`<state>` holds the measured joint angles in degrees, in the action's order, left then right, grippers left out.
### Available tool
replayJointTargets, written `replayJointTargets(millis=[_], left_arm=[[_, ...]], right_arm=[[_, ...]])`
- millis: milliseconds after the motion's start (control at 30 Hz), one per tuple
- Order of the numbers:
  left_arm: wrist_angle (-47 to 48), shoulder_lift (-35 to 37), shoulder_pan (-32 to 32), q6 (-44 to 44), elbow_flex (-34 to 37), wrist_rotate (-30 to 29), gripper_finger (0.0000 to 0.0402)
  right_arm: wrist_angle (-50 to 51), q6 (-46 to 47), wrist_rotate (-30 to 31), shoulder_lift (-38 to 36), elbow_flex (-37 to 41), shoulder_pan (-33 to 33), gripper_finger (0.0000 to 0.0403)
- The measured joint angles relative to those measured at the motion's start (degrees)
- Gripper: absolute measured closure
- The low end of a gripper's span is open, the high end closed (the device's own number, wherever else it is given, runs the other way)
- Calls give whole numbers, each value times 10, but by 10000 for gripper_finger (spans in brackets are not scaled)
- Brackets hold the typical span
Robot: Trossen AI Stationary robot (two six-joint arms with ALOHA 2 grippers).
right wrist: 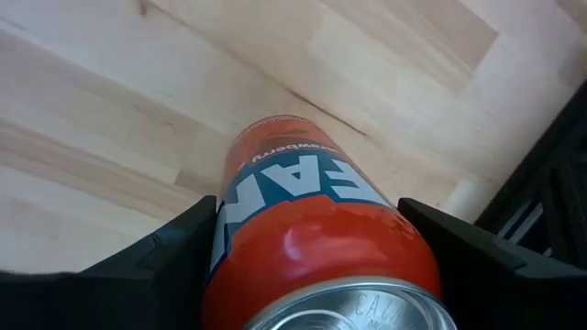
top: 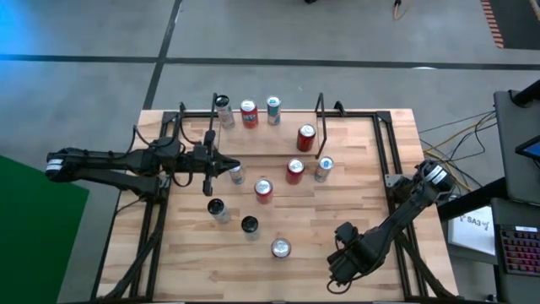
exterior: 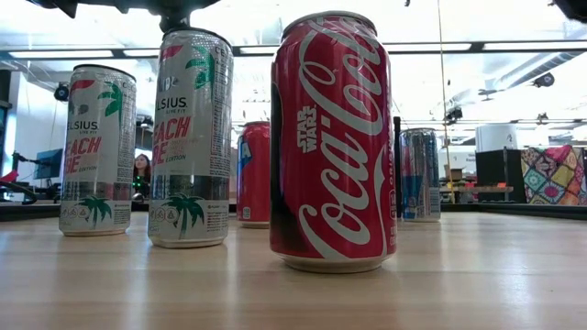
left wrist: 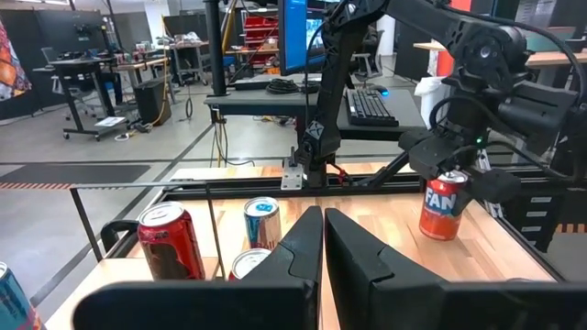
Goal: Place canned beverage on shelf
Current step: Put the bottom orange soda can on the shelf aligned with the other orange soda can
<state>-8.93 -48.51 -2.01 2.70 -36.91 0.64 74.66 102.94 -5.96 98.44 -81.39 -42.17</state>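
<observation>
My right gripper [top: 346, 263] stands near the table's near right corner, pointing down, shut on an orange canned beverage [left wrist: 442, 209]. In the high view the gripper hides the can. The shelf [top: 320, 110], a wooden board with an upright black rod loop at each end, stands along the far edge. It holds a silver can [top: 224, 111], two red cans [top: 248, 113] and a blue-and-silver can [top: 273, 110], all standing on their bases. My left gripper [top: 234, 166] is shut and empty, level above the table's left half. My right gripper pinches the orange can between its two fingers [right wrist: 174, 257], one on each side of the can's wall just below the top rim [right wrist: 240, 229]. The fingers come from above, pointing down. The can is upright; whether its base is off the table I cannot tell.
Several more cans stand on the wooden table: red ones [top: 294, 171] [top: 264, 190] [top: 305, 137], silver ones [top: 323, 167] [top: 280, 247] and dark-topped ones [top: 217, 207] [top: 250, 225]. Black side frames [top: 392, 160] run along both table sides. A red cola can [exterior: 332, 142] stands close before the low camera.
</observation>
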Motion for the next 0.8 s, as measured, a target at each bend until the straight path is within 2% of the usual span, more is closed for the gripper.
replayJointTargets(millis=[200,400,500,633,800], left_arm=[[0,0,0,0,0,0,402],[0,0,0,0,0,0,402],[0,0,0,0,0,0,402],[0,0,0,6,0,0,402],[0,0,0,9,0,0,402]], right_arm=[[21,-1,20,-2,-32,5,113],[87,-11,24,-3,-101,10,113],[124,-18,55,-4,-147,12,113],[143,-38,126,-4,-205,26,113],[151,-119,191,-4,-262,63,113]])
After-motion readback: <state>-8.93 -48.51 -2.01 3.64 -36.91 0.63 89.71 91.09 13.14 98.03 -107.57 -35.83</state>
